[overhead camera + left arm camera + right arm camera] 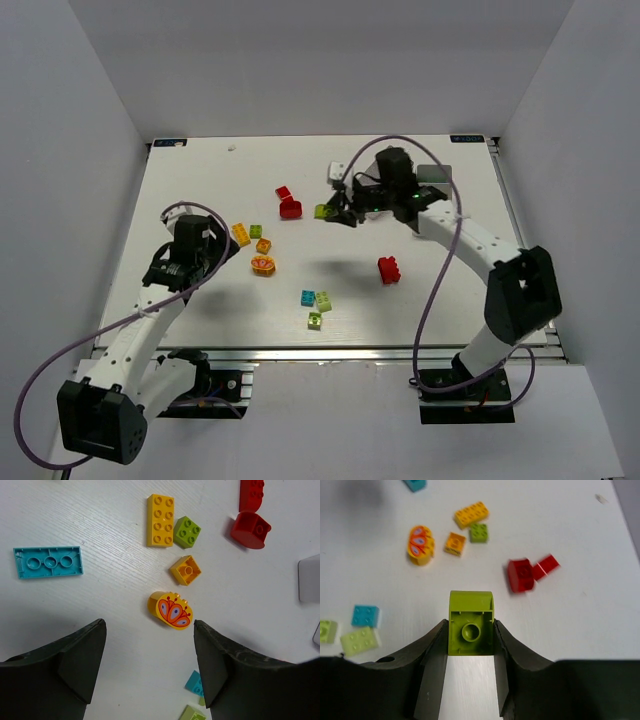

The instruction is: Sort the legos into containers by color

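My right gripper [470, 630] is shut on a lime lego [471, 607], underside facing the camera, held above the table at the back middle [321, 211]. My left gripper [149, 625] is open over bare table, just short of a yellow lego printed with an orange butterfly [170, 610]. Beyond that lie an orange lego [185, 570], a green one [186, 531], a long yellow one [160, 520] and two red ones [250, 529]. An upturned cyan plate [48, 562] lies to the left. Of the containers, only a white corner [337, 171] and a grey edge [435, 173] show behind the right arm.
A red lego [389, 270] stands alone at centre right. A cyan one [308, 298] and two lime ones [323, 302] cluster near the front edge. White walls close in the table on the left, back and right.
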Motion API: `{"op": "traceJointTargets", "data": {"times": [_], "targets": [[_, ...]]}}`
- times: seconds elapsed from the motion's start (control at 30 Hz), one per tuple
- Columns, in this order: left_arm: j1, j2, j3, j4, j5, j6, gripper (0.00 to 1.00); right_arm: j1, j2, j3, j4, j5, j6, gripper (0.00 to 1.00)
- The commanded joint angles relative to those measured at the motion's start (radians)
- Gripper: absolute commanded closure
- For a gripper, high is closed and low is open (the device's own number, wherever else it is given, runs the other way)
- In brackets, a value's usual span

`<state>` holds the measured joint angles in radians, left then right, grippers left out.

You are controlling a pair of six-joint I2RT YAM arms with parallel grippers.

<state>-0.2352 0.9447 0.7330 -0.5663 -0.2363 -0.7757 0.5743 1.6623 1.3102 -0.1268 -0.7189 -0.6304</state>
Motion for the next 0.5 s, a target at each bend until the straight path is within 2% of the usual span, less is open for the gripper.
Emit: {"op": "traceJointTargets", "data": {"times": [0.0,0.27,0.47], "targets": [[0.054,0.023,0.0,0.065,0.103,0.027,0.2,-0.126,-0.107,-0.04,-0.079,-0.01,-0.071,1.0],[0.105,0.071,-0.007,0.149,0.173,0.023,0.2,-0.393,-0.239,-0.071,-0.186,0.022,-0.231,1.0],[0.122,0.088,-0.014,0.187,0.213,0.019,0.2,-0.551,-0.251,-0.059,-0.226,0.044,-0.339,1.0]]}}
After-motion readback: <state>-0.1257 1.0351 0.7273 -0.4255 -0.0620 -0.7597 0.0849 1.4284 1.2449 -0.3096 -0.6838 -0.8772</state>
